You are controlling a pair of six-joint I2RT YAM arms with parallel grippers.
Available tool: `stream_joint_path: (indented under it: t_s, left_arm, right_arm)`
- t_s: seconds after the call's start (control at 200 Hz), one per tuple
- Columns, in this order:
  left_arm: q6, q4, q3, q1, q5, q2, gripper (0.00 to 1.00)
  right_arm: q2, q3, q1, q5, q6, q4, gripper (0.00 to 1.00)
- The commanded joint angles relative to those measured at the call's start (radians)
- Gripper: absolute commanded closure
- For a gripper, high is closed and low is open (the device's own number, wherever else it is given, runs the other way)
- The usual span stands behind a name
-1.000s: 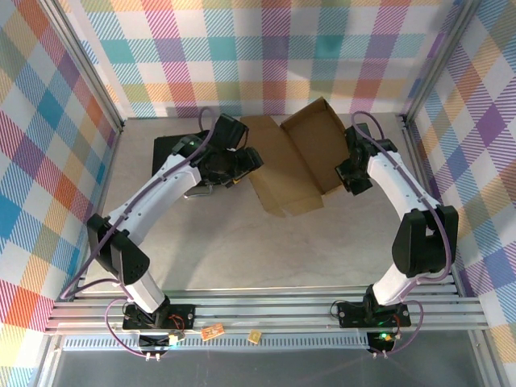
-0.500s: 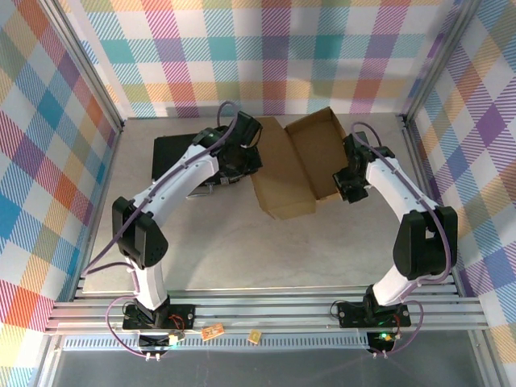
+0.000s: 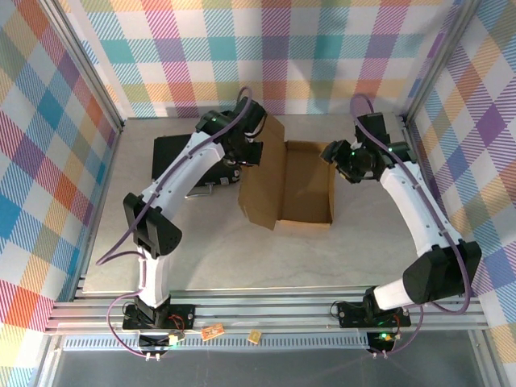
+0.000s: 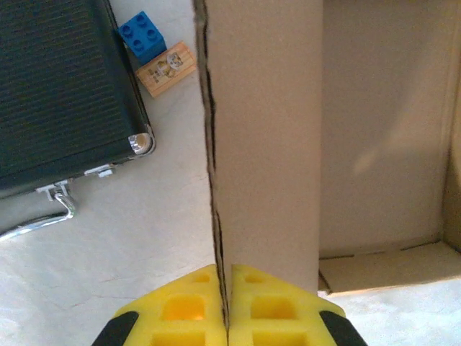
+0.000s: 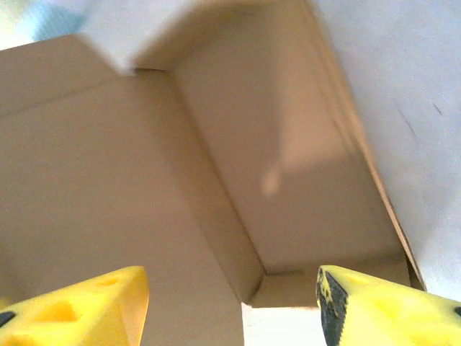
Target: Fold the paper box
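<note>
Your paper box [image 3: 306, 185] lies open near the middle of the tabletop [image 3: 201, 242]. Its tray is toward 3 o'clock, and the lid panel [image 3: 262, 173] is raised on the 9 o'clock side. The left fingers [image 4: 180, 311] are clenched on the edge of that panel, with the cardboard pinched between them. The right fingers [image 5: 79, 303] are released and spread above the tray's inside, touching nothing I can make out.

The step in hand looks like closing the lid. Swing the left wrist in an arc toward 3 o'clock, pivoting about the crease where the panel meets the tray. A straight pull would likely drag the whole box. Hold the pinch square to the edge so the cardboard does not buckle. Bring the right fingers down onto the tray's 3 o'clock wall to steady it, then move them out of the way before the panel lands. Stay clear of the black case [image 4: 57, 86] at 9 o'clock.
</note>
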Motion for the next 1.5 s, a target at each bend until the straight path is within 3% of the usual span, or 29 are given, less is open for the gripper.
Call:
stream_joint_path:
  t_s: [0.0, 0.17, 0.25, 0.41, 0.565, 0.765, 1.08, 1.255, 1.35, 1.495]
  left_arm:
    - [0.221, -0.134, 0.068, -0.008, 0.018, 0.046, 1.0]
    - [0.366, -0.097, 0.04, -0.008, -0.064, 0.028, 1.0]
    - [0.421, -0.056, 0.023, -0.011, -0.105, 0.018, 1.0]
    - [0.574, 0.07, -0.063, -0.02, -0.133, -0.043, 1.0]
    - [0.685, 0.127, -0.089, -0.02, -0.148, -0.067, 1.0]
    - [0.737, 0.149, -0.056, -0.02, -0.095, -0.059, 1.0]
    - [0.806, 0.184, -0.069, -0.011, -0.07, -0.062, 1.0]
    - [0.822, 0.2, -0.054, -0.004, -0.059, -0.05, 1.0]
    - [0.821, 0.215, -0.049, 0.0, -0.071, -0.043, 1.0]
    - [0.815, 0.224, -0.044, 0.008, -0.069, -0.036, 1.0]
  right_arm:
    - [0.008, 0.013, 0.001, -0.101, -0.293, 0.125, 0.4]
    - [-0.034, -0.166, 0.001, -0.214, -0.611, 0.497, 0.4]
    - [-0.026, -0.228, -0.001, -0.269, -0.787, 0.626, 0.34]
    - [0.067, -0.206, -0.005, -0.337, -1.078, 0.647, 0.29]
    - [0.18, -0.105, -0.008, -0.375, -1.204, 0.571, 0.27]
    - [0.278, -0.058, -0.035, -0.474, -1.175, 0.567, 0.24]
    - [0.352, -0.034, -0.059, -0.422, -1.149, 0.601, 0.27]
    - [0.395, 0.021, -0.068, -0.477, -1.141, 0.582, 0.27]
    - [0.415, 0.066, -0.066, -0.53, -1.122, 0.531, 0.34]
    - [0.389, 0.045, -0.063, -0.519, -1.119, 0.516, 0.57]
